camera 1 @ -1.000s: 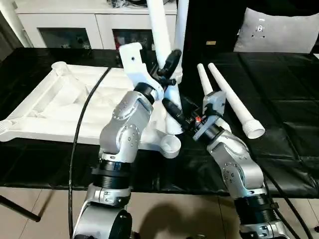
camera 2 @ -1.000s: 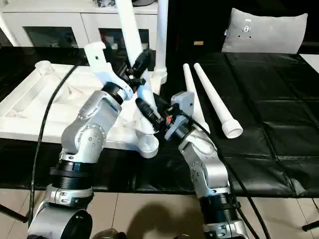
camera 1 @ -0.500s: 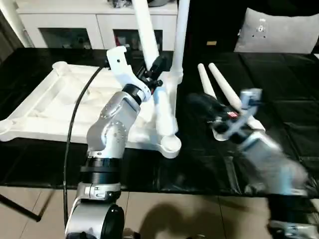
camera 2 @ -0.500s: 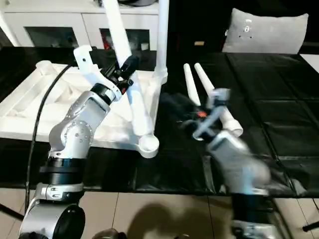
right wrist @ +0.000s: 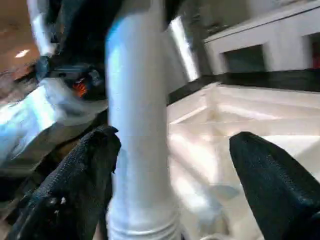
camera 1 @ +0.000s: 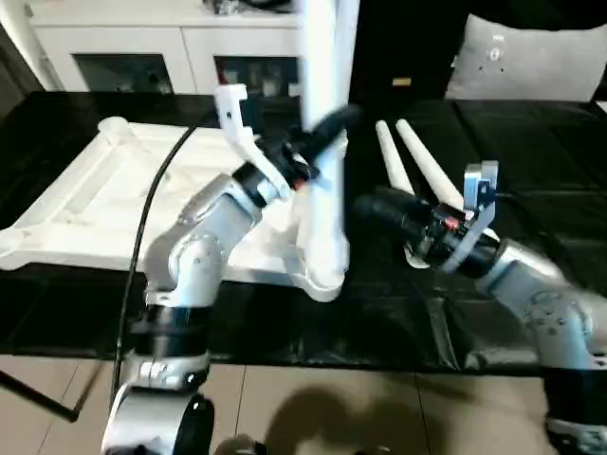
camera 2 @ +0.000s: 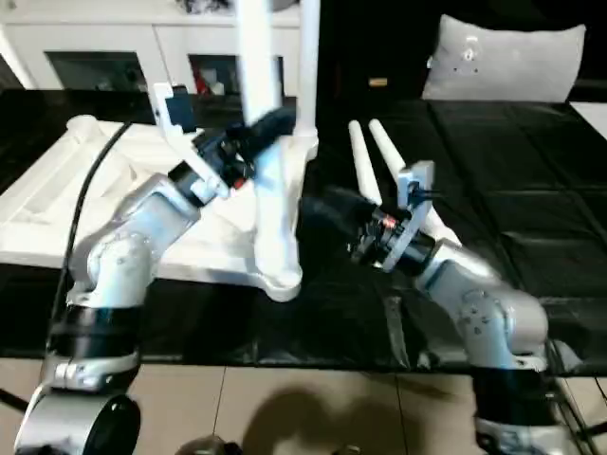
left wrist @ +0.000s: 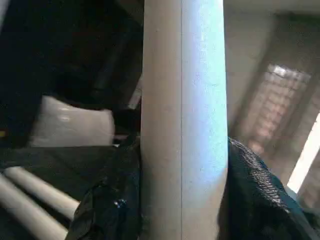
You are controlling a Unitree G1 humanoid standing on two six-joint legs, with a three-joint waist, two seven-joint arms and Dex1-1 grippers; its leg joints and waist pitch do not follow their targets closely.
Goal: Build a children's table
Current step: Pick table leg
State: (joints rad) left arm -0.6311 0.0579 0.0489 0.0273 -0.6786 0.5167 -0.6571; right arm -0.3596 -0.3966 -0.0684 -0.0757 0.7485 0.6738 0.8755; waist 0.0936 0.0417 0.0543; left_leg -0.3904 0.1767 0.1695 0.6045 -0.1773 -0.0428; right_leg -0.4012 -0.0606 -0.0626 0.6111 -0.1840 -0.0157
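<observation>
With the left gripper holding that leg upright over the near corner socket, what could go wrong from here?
1. The held leg looks barely seated in the near corner socket; pushed down off-axis, it might jam or skid off.
2. The right gripper is open, its fingers just short of the leg; they might bump it out of line.
3. The right forearm lies close to the two loose legs and might knock them rolling.

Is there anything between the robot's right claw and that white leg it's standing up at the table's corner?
Nothing: in the left eye view only bare black table cover separates the right claw from the upright leg, which the left claw grips.
</observation>
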